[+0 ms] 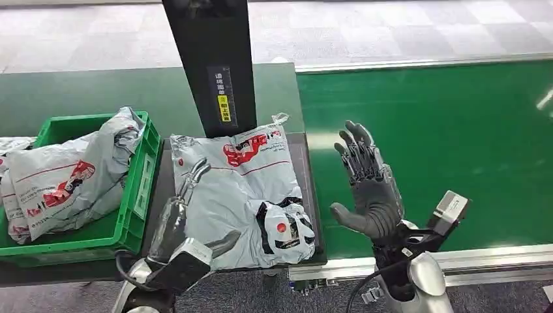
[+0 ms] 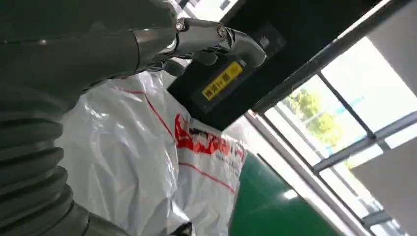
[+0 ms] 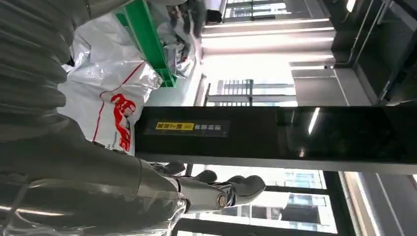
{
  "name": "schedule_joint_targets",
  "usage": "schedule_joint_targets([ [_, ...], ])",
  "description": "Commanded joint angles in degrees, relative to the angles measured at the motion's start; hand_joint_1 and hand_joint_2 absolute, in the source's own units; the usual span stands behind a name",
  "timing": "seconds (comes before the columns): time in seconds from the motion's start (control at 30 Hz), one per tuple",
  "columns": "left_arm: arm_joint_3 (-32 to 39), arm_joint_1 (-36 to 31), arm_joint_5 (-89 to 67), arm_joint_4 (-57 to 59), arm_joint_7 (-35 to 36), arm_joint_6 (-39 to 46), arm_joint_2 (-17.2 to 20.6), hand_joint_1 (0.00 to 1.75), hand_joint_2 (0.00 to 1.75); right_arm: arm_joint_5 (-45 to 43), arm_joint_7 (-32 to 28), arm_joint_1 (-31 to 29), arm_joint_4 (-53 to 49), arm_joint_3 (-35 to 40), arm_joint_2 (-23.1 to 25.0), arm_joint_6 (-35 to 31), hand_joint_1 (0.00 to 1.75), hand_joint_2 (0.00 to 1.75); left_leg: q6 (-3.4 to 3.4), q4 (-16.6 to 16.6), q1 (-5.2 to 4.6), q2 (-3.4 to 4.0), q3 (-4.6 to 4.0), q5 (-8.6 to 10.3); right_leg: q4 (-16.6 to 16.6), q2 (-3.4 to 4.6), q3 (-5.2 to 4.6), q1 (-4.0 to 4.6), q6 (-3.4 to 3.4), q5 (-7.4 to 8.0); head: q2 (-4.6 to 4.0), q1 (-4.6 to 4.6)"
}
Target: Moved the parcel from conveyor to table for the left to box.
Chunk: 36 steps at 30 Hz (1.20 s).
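A grey plastic parcel [image 1: 244,189] with red print lies flat on the small dark table [image 1: 298,153] between the box and the conveyor; it also shows as white crinkled film [image 2: 147,162] [image 3: 105,83] in both wrist views. My left hand [image 1: 179,215] lies over the parcel's left edge with its fingers stretched forward and nothing gripped. My right hand [image 1: 368,186] hovers open, fingers spread, over the green conveyor [image 1: 443,150] just right of the parcel, apart from it.
A green box [image 1: 134,195] on the left holds several similar grey parcels [image 1: 65,176]. A black upright post [image 1: 212,65] with a yellow label stands right behind the parcel. The conveyor's metal rail [image 1: 469,257] runs along the near edge.
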Motion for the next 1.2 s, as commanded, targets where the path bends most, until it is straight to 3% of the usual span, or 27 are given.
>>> schedule_joint_targets([
  [0.03,-7.3,-9.1,-1.6,13.9,1.2,-0.7,5.8,0.0,1.75,0.1,0.0,1.1,-0.3,-3.8,3.4,1.0,0.0,1.75,-0.06,-0.2,0.03,-0.07,0.19,0.03,-0.1,-0.03,0.2,0.04,-0.14,0.0,0.0,0.0],
  [0.17,-10.0,-18.9,-2.0,26.2,1.8,-1.7,7.4,0.0,1.75,-0.1,-0.1,-0.2,2.1,-3.8,2.8,2.0,0.0,1.75,-0.04,-0.2,0.02,-0.26,0.12,0.12,-0.1,-0.24,0.18,0.03,-0.13,0.01,0.0,0.0],
  [0.37,-12.4,-25.9,-1.4,32.1,0.5,-3.8,9.7,0.0,1.75,-0.8,-1.1,0.1,2.0,-3.5,2.3,3.3,0.0,1.75,-0.09,-0.1,0.08,-0.14,0.11,0.16,-0.1,-0.1,0.16,0.09,-0.19,0.11,0.0,0.0],
  [0.7,-19.7,-27.0,-0.9,41.9,-0.6,-5.0,9.2,0.0,1.75,-1.2,-1.4,-1.6,4.7,-2.5,2.4,4.3,0.0,1.75,-0.06,-0.1,0.05,0.06,0.19,0.07,-0.1,0.08,0.18,0.06,-0.14,0.07,0.0,0.0],
  [1.2,-20.5,-26.5,-0.3,43.1,-1.2,-4.4,9.6,0.0,1.75,-1.3,-1.3,-2.3,5.0,-2.4,2.6,4.0,0.0,1.75,-0.06,-0.1,0.07,0.13,0.16,0.06,-0.1,0.16,0.15,0.08,-0.17,0.08,0.0,0.0],
])
